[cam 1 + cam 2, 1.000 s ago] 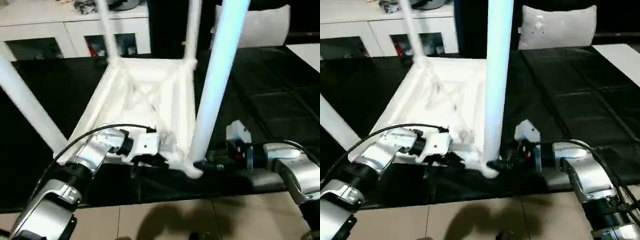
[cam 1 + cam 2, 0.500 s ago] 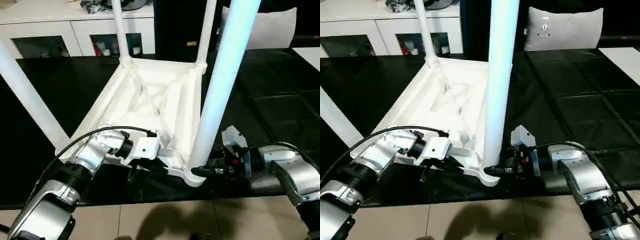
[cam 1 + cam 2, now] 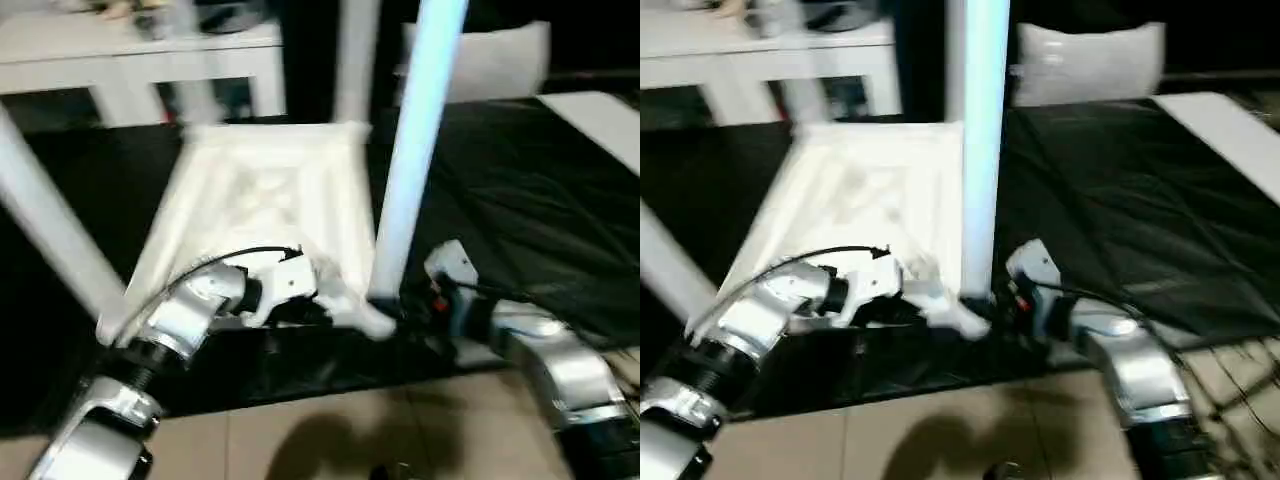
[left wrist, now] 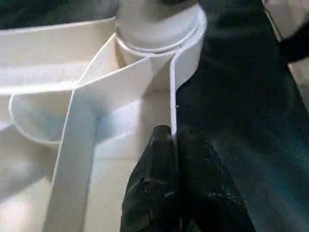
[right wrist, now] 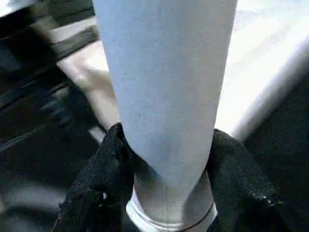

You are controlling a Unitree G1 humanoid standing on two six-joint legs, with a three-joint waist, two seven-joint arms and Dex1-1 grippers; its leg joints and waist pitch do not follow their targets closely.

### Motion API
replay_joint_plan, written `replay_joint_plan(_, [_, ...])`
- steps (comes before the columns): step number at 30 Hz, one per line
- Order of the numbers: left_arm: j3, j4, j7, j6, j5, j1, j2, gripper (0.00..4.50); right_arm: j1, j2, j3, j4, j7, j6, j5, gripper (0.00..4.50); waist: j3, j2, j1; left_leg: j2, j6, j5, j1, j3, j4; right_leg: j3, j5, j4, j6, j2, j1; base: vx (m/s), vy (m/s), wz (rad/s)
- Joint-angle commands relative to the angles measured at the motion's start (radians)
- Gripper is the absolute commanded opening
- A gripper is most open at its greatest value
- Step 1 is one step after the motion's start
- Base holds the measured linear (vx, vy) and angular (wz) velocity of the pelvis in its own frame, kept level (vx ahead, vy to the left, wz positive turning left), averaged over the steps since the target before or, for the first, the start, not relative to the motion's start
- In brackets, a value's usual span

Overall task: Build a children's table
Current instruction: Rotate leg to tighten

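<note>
1. The children's table lies upside down on the black surface, legs up.
2. Left end effector is clamped on the rim beside the near corner socket.
3. Right end effector grips the near leg just above that socket.
4. Risk: sideways pull could tilt or unseat the leg.
5. The socket holds the leg's base.

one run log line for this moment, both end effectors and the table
table top: upside down on black mat | left end effector: shut on rim | right end effector: shut on near-right leg base
</note>
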Motion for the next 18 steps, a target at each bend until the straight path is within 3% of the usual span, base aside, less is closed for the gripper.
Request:
replay_joint_plan(1, [-0.044,-0.078,0.016,0.013,-0.022,-0.002,-0.068,0.0,-0.031,0.053,0.036,0.04,-0.108,0.031,-0.045,1.91,-0.046,0.006,-0.021,0.009,0.029,-0.405,-0.019,-0.002,-0.094,-0.008,-0.636,-0.113,0.041,-0.03,0.068,0.0,0.0,0.0])
replay_joint_plan(3, [-0.026,-0.066,0.15,0.083,0.016,-0.028,-0.136,0.0,-0.104,0.143,0.003,0.152,-0.315,0.029,-0.099,1.91,-0.038,0.011,-0.049,0.033,0.027,-0.5,-0.022,-0.018,-0.115,-0.014,-0.568,-0.094,0.024,-0.03,0.082,0.0,0.0,0.0])
replay_joint_plan(4, [-0.026,-0.066,0.15,0.083,0.016,-0.028,-0.136,0.0,-0.104,0.143,0.003,0.152,-0.315,0.029,-0.099,1.91,-0.034,0.013,-0.06,0.048,0.018,-0.569,-0.036,-0.033,-0.135,-0.006,-0.542,-0.06,0.026,-0.028,0.1,0.0,0.0,0.0])
replay_joint_plan(5, [-0.015,-0.055,0.197,0.105,0.022,-0.04,-0.162,0.0,-0.131,0.167,-0.007,0.192,-0.371,0.016,-0.111,1.91,-0.035,0.004,-0.059,0.057,0.019,-0.595,-0.037,-0.035,-0.143,0.01,-0.518,-0.041,0.024,-0.028,0.104,0.0,0.0,0.0])
replay_joint_plan(6, [-0.001,-0.04,0.248,0.127,0.025,-0.056,-0.191,0.0,-0.16,0.191,-0.02,0.233,-0.424,0.005,-0.117,1.91,-0.034,0.002,-0.06,0.05,0.017,-0.616,-0.018,-0.029,-0.143,0.031,-0.511,-0.041,0.004,-0.031,0.09,0.0,0.0,0.0])
replay_joint_plan(7, [0.005,-0.04,0.274,0.144,0.034,-0.061,-0.202,0.0,-0.17,0.209,-0.032,0.248,-0.442,0.0,-0.115,1.91,-0.031,-0.007,-0.07,0.026,0.014,-0.593,-0.006,-0.016,-0.124,0.023,-0.588,-0.074,0.005,-0.036,0.068,0.0,0.0,0.0])
replay_joint_plan(8, [0.008,-0.036,0.296,0.152,0.045,-0.066,-0.208,0.0,-0.176,0.225,-0.046,0.255,-0.432,-0.011,-0.096,1.91,-0.043,-0.019,-0.085,-0.041,0.018,-0.405,0.016,0.016,-0.049,-0.037,-0.777,-0.146,0.056,-0.051,0.037,0.0,0.0,0.0])
replay_joint_plan(9, [0.009,-0.037,0.313,0.161,0.053,-0.069,-0.213,0.0,-0.178,0.237,-0.056,0.257,-0.427,-0.017,-0.083,2.25,-0.047,-0.016,-0.089,-0.037,0.026,-0.368,-0.01,0.01,-0.053,-0.041,-0.761,-0.134,0.068,-0.056,0.058,0.0,0.0,0.0])
replay_joint_plan(10, [0.008,-0.032,0.322,0.158,0.06,-0.072,-0.212,0.0,-0.177,0.235,-0.054,0.254,-0.429,-0.03,-0.091,2.46,-0.053,0.004,-0.084,-0.016,0.034,-0.336,-0.035,-0.005,-0.069,-0.032,-0.687,-0.121,0.072,-0.056,0.08,0.0,0.0,0.0])
replay_joint_plan(11, [0.006,-0.028,0.325,0.154,0.063,-0.074,-0.209,0.0,-0.174,0.23,-0.049,0.25,-0.431,-0.038,-0.101,2.6,-0.055,0.003,-0.083,-0.005,0.033,-0.31,-0.043,-0.015,-0.081,-0.015,-0.587,-0.108,0.037,-0.058,0.078,0.0,0.0,0.0])
replay_joint_plan(13, [0.003,-0.025,0.324,0.143,0.067,-0.073,-0.194,0.0,-0.16,0.217,-0.049,0.23,-0.411,-0.049,-0.099,2.7,-0.056,-0.002,-0.077,-0.008,0.036,-0.277,-0.042,-0.012,-0.084,-0.006,-0.522,-0.1,-0.009,-0.053,0.072,0.059,-0.008,0.13])
replay_joint_plan(14, [0.003,-0.02,0.318,0.132,0.068,-0.072,-0.181,0.0,-0.147,0.202,-0.052,0.21,-0.383,-0.062,-0.09,2.81,-0.061,0.005,-0.068,-0.005,0.053,-0.206,-0.049,-0.01,-0.086,0.009,-0.429,-0.082,-0.072,-0.051,0.075,0.063,-0.007,0.14])
replay_joint_plan(15, [0.007,-0.018,0.323,0.132,0.078,-0.069,-0.172,0.0,-0.136,0.187,-0.056,0.201,-0.365,-0.096,-0.087,2.94,-0.063,0.001,-0.065,-0.004,0.061,-0.181,-0.051,-0.009,-0.086,0.014,-0.394,-0.075,-0.087,-0.049,0.075,0.073,0.002,0.13])
replay_joint_plan(17, [0.006,0.0,0.318,0.108,0.09,-0.067,-0.149,0.0,-0.115,0.15,-0.071,0.178,-0.31,-0.131,-0.058,3.08,-0.071,0.0,-0.051,-0.001,0.1,-0.1,-0.044,-0.002,-0.082,0.032,-0.282,-0.053,-0.15,-0.038,0.07,0.073,-0.009,0.15])
replay_joint_plan(18, [0.003,0.008,0.311,0.092,0.092,-0.067,-0.139,0.0,-0.104,0.13,-0.075,0.164,-0.272,-0.14,-0.047,3.15,-0.074,-0.002,-0.047,-0.001,0.112,-0.069,-0.046,-0.003,-0.08,0.037,-0.247,-0.044,-0.165,-0.038,0.074,0.074,-0.009,0.09])
